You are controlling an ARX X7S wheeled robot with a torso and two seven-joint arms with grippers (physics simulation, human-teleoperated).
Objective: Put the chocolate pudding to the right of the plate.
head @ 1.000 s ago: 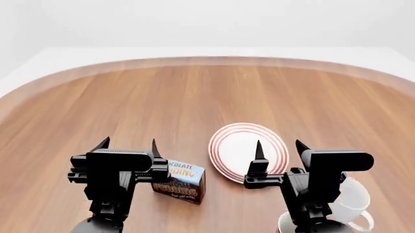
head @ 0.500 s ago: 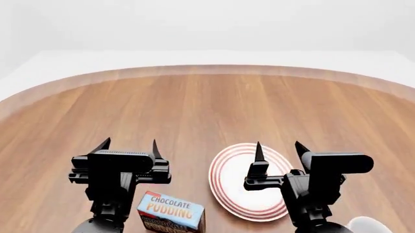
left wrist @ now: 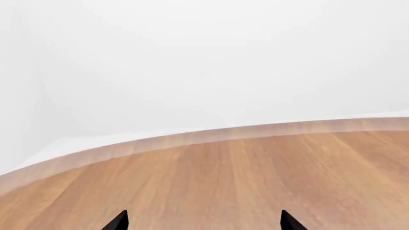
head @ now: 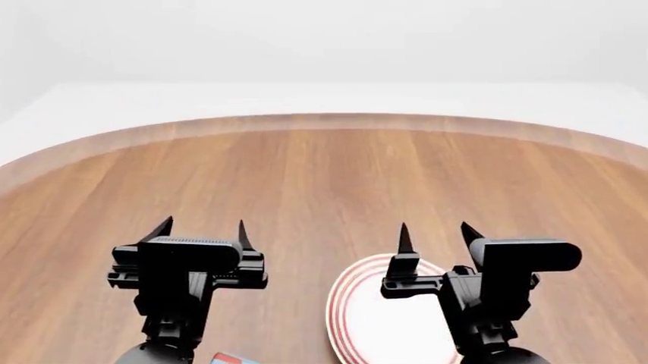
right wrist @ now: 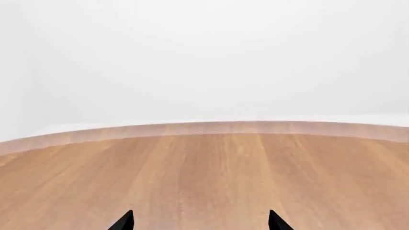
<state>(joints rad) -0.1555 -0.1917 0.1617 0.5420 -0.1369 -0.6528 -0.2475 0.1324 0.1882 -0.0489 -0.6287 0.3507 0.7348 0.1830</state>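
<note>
In the head view the white plate point(head: 380, 326) with red rings lies at the bottom edge, partly behind my right gripper point(head: 436, 230). Only a sliver of the chocolate pudding carton point(head: 231, 358) shows at the bottom edge, beside my left arm. My left gripper point(head: 202, 224) is open and empty, held above the table, ahead of the carton. My right gripper is open and empty above the plate's far edge. In the left wrist view point(left wrist: 203, 221) and the right wrist view point(right wrist: 199, 221) only the spread fingertips and bare wood show.
The round wooden table point(head: 324, 182) stretches ahead to its curved far rim, with a white floor beyond. The wrist views show the same rim point(left wrist: 211, 136) point(right wrist: 211, 128).
I have rolled forward, toward the table: plate and carton slid down the frame, the carton almost out of view, and the white mug left the picture. Both grippers hold the same place in the frame.
</note>
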